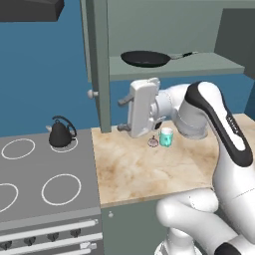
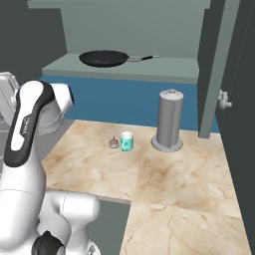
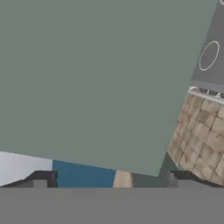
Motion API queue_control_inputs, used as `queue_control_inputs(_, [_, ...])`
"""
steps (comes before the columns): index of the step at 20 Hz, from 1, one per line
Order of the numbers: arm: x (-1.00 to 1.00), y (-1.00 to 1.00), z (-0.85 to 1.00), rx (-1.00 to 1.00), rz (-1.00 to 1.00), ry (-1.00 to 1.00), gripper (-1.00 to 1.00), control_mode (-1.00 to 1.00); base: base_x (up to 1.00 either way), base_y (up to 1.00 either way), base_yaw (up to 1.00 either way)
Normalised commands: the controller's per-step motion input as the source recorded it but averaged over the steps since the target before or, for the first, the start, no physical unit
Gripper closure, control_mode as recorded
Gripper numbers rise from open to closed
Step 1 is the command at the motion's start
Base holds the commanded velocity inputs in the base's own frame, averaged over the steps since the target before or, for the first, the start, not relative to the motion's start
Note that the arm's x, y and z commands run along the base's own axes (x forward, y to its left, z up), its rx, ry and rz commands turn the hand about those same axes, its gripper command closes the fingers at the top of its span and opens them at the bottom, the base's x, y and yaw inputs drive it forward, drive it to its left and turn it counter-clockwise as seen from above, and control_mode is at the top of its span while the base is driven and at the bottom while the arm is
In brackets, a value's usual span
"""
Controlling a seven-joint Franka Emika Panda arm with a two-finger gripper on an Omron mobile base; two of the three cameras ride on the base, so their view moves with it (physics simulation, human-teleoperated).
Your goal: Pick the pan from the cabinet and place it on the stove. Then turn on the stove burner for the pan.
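One round, matte black frying pan [image 1: 145, 59] with a thin straight handle lies on the inner shelf of the open grey-green wall cabinet [image 1: 99, 64], above and slightly right of the claw [image 1: 122, 114] in the left base view. The claw points left toward the cabinet's open door edge, its fingers spread wide apart and holding nothing, well below the shelf. Under it stretches the marble-topped desk [image 1: 149, 169], carrying a small teal cup [image 1: 166, 136] and a tiny dark object beside it. Left of the desk, the flat grey stove [image 1: 45, 174] with white rings bears a small black kettle [image 1: 61, 133] on a rear ring.

In the right base view, the pan [image 2: 104, 58] sits on the shelf, handle pointing right; a grey cylindrical holder [image 2: 169, 122] stands on the desk near the cup [image 2: 126, 141].

In the hand view, the flat grey-green cabinet door [image 3: 96, 78] looms close ahead of the spread fingertips [image 3: 43, 177], with the stove [image 3: 210, 54] at the upper right.
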Motion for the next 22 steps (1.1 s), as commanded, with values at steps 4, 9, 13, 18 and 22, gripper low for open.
queue_control_inputs(4, [0.05, -0.29, 0.03, 0.0, -0.16, -0.24, -1.0, -1.0, 0.0, 0.0, 0.0])
queue_control_inputs(9, [0.16, -0.09, 0.02, 0.0, -0.35, -0.19, -1.0, -1.0, 0.0, 0.0, 0.0])
queue_control_inputs(13, [0.27, -0.05, 0.05, 0.0, -0.39, -0.15, -1.0, -1.0, 0.0, 0.0, 0.0])
queue_control_inputs(18, [0.47, -0.23, 0.22, 0.0, -0.26, -0.08, -1.0, -1.0, 0.0, 0.0, 0.0])
queue_control_inputs(22, [0.51, -0.47, 0.25, 0.0, -0.1, -0.05, -1.0, -1.0, 0.0, 0.0, 0.0])
